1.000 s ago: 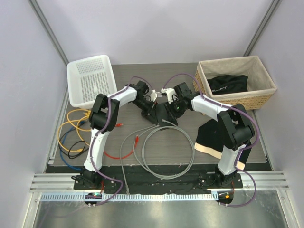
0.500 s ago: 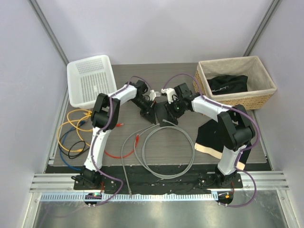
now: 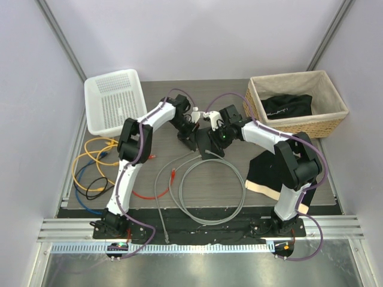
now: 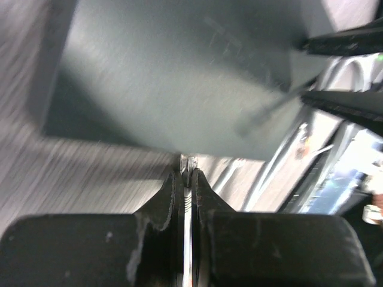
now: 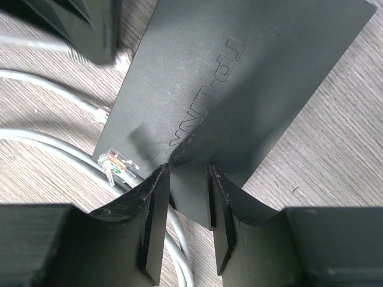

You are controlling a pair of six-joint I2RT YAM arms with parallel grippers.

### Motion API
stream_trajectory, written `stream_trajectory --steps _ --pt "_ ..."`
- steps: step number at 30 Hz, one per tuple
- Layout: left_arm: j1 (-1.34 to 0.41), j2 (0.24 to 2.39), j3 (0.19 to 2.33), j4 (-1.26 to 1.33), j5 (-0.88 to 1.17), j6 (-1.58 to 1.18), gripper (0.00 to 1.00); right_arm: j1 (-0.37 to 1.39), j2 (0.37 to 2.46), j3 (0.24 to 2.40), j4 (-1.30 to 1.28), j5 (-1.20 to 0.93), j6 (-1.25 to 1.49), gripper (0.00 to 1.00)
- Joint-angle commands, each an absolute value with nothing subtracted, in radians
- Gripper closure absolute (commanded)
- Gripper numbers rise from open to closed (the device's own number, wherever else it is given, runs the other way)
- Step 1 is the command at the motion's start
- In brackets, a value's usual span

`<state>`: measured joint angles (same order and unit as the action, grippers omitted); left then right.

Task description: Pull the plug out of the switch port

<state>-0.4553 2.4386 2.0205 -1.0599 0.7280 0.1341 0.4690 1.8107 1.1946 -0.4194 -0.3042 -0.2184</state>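
The TP-Link switch [image 5: 239, 89] lay flat mid-table between the two grippers. It looked light, stiff and smooth-cased, likely to slide unless pinned. The right gripper [image 5: 187, 179] had its fingers narrowly parted, tips over the switch's near end, visibly clamping nothing. At the switch's edge the left gripper [image 4: 187, 179] was almost closed on a thin pale piece, probably the plug [image 4: 188, 161]; whether it sat in a port was unclear. Its hard body looked the better hold, not cable or brittle latch. A loose RJ45 connector [image 5: 114, 162] lay alongside.
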Motion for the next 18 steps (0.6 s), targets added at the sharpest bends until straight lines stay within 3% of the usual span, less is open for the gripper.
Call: stream_trajectory --steps 1,8,14,16,18 --pt "-0.419 2.306 2.023 -1.107 0.641 0.233 1.00 0.477 1.825 1.155 -0.489 -0.276 -0.233 0.62" --pt "-0.347 2.183 2.147 -1.285 0.696 0.342 1.00 0.477 1.879 1.201 -0.488 -0.295 -0.226 0.62" --pt "-0.269 2.163 2.460 -1.578 0.608 0.488 1.00 0.479 1.901 1.253 -0.495 -0.290 -0.221 0.62" --pt "-0.220 2.122 2.455 -1.660 0.533 0.534 1.00 0.477 1.898 1.252 -0.492 -0.287 -0.227 0.62" --pt "-0.181 1.997 2.300 -1.661 0.438 0.642 1.00 0.479 1.896 1.241 -0.489 -0.285 -0.229 0.62"
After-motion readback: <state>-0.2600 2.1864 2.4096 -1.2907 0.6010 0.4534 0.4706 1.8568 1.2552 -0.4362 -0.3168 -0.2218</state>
